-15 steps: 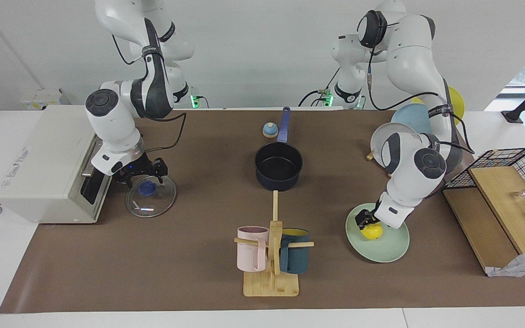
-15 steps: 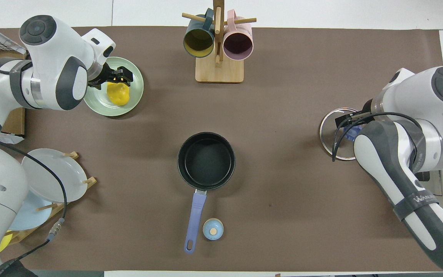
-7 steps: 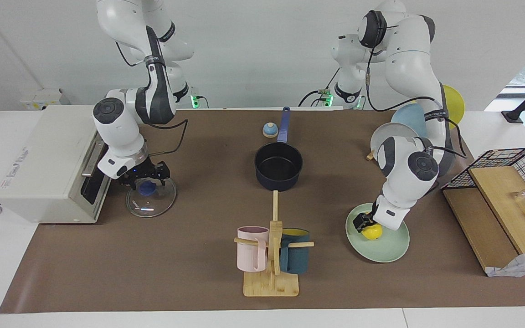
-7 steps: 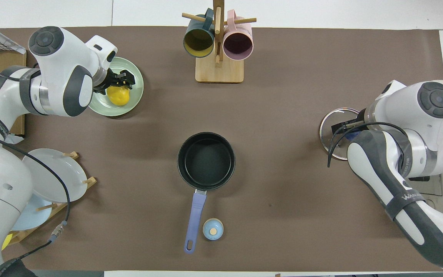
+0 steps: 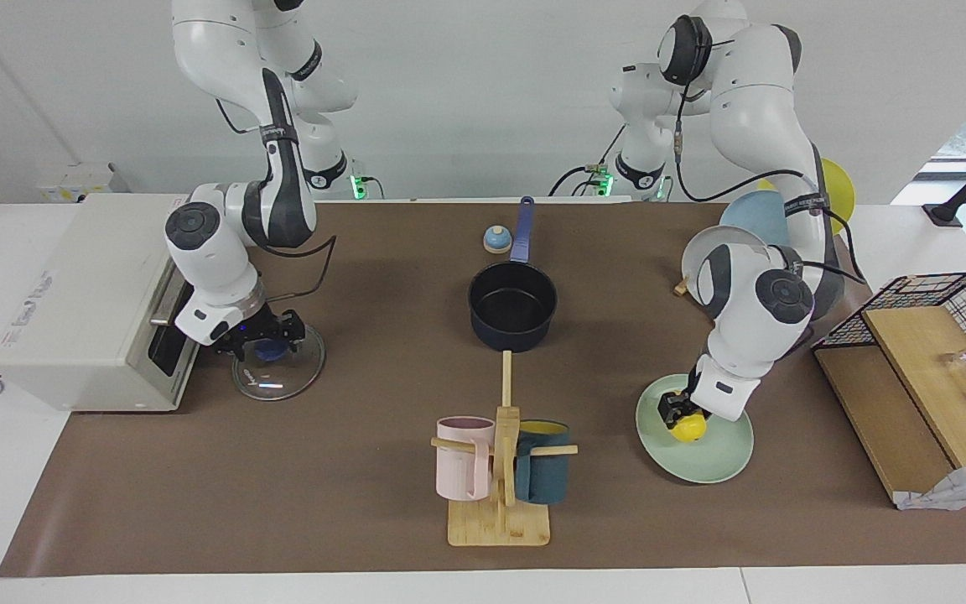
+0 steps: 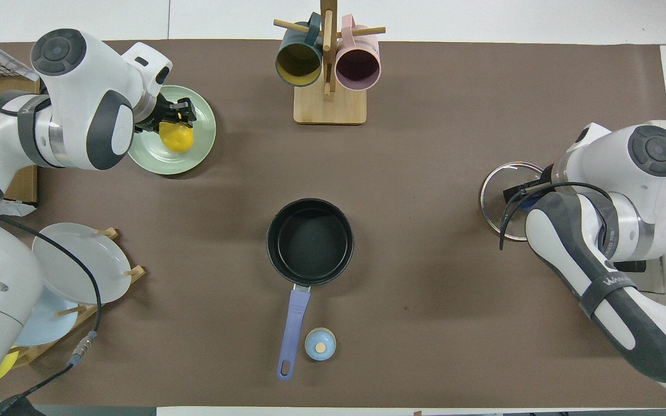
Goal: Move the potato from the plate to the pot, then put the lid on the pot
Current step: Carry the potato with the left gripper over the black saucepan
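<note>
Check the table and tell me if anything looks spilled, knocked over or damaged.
Nothing stands out. The pot sits upright and empty, the lid lies flat on the table, and the potato is on the plate under the left gripper. The two mugs hang on their wooden stand. No spills or damage show.

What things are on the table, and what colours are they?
potato: one, yellow, on the plate
plate: one, mint green, toward the left arm's end
pot: one, navy with a blue handle, mid-table, empty
lid: one, clear glass with a blue knob, toward the right arm's end
bell: one, blue, beside the pot's handle
mugs: two, pink and teal, on a wooden stand
upright plates: three, grey, blue, yellow, nearer the robots than the plate
box: one, white, beside the lid
basket: one, black wire, left arm's end
left tool: shut on the potato
right tool: open, around the lid's knob
</note>
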Action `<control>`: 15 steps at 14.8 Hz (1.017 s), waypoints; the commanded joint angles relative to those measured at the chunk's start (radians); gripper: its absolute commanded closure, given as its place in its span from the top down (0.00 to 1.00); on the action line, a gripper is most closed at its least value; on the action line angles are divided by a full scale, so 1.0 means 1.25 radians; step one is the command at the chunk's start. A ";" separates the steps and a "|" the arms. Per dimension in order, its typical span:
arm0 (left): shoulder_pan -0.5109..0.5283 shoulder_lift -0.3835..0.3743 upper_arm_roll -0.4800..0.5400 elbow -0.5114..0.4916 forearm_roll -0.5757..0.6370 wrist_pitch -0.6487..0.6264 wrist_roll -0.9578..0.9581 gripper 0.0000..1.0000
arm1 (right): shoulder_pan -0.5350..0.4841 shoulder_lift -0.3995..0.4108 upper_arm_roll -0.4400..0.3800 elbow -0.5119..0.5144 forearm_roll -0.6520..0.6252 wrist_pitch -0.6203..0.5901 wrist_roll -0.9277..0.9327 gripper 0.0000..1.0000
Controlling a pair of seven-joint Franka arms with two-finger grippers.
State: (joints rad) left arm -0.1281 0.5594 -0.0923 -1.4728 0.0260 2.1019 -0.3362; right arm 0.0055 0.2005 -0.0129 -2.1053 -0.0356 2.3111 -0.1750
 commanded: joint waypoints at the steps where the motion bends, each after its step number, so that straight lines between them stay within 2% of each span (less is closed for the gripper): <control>1: -0.008 -0.146 -0.051 -0.002 -0.016 -0.141 -0.024 0.00 | -0.008 -0.009 0.005 -0.022 0.016 0.013 -0.022 0.99; 2: -0.014 -0.187 -0.067 -0.007 -0.021 -0.183 -0.040 0.00 | -0.008 -0.009 0.005 -0.022 0.016 0.012 -0.022 0.97; 5: -0.105 -0.277 -0.077 -0.040 -0.022 -0.274 -0.128 0.00 | -0.007 -0.011 0.005 -0.022 0.016 0.003 -0.024 0.92; 7: -0.179 -0.327 -0.076 -0.110 -0.022 -0.268 -0.186 0.00 | -0.008 -0.011 0.005 -0.022 0.016 0.002 -0.024 0.90; 9: -0.242 -0.377 -0.076 -0.219 -0.022 -0.175 -0.233 0.00 | -0.007 -0.012 0.005 -0.022 0.016 -0.001 -0.027 0.86; 11: -0.289 -0.402 -0.076 -0.329 -0.022 -0.073 -0.248 0.00 | -0.007 -0.012 0.005 -0.022 0.016 -0.001 -0.027 0.84; 15: -0.337 -0.365 -0.073 -0.412 -0.021 0.044 -0.254 0.00 | -0.008 -0.012 0.007 -0.022 0.016 -0.001 -0.027 0.71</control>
State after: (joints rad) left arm -0.5311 0.1198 -0.2055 -1.9187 0.0048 2.0886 -0.6573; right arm 0.0059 0.2005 -0.0114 -2.1179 -0.0355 2.3110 -0.1762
